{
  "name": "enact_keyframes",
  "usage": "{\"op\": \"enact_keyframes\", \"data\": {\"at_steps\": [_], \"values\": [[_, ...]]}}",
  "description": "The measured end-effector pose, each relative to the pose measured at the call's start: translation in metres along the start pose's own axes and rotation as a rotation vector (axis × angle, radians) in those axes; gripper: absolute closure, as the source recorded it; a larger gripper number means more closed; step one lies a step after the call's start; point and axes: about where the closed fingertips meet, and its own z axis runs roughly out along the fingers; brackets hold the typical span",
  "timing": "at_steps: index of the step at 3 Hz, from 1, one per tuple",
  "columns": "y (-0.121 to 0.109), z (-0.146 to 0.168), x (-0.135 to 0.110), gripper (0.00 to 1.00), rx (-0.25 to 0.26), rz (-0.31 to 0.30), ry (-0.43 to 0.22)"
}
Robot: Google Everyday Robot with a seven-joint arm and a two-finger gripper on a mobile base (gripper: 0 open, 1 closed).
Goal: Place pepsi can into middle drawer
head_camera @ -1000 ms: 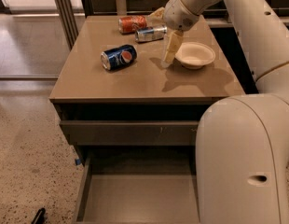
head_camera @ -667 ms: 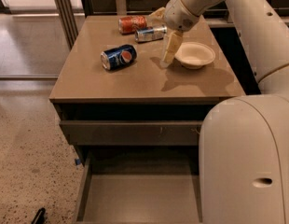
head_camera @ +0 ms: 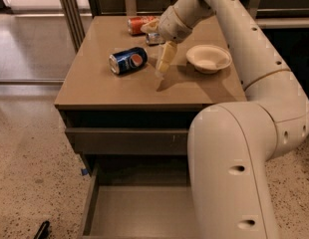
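The pepsi can [head_camera: 128, 60] lies on its side on the cabinet top [head_camera: 104, 86], left of centre, logo facing the front. My gripper [head_camera: 161, 69] points down just above the top, a short way to the right of the can and not touching it. It holds nothing. The middle drawer [head_camera: 139, 215] is pulled open at the bottom of the view, and its flat grey-brown floor is bare. My arm's large white links cover the drawer's right part.
An orange-red can [head_camera: 139, 24] and a silver-and-blue can [head_camera: 153, 38] lie at the back of the top, behind my gripper. A white bowl [head_camera: 208, 59] sits to the right. A closed drawer front [head_camera: 127, 141] is above the open drawer.
My gripper has moved left across the cabinet top, away from the bowl and closer to the pepsi can. The cans, bowl and drawer have not moved.
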Motion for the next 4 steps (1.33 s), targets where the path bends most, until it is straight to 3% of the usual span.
{"op": "enact_keyframes", "data": {"at_steps": [2,3,4], "values": [[-0.018,0.058,-0.029,0.0,-0.074,-0.097,-0.071],[-0.03,0.083,-0.037,0.0,-0.078,-0.098,-0.042],[-0.036,0.089,-0.039,0.0,-0.057,-0.097,-0.048]]}}
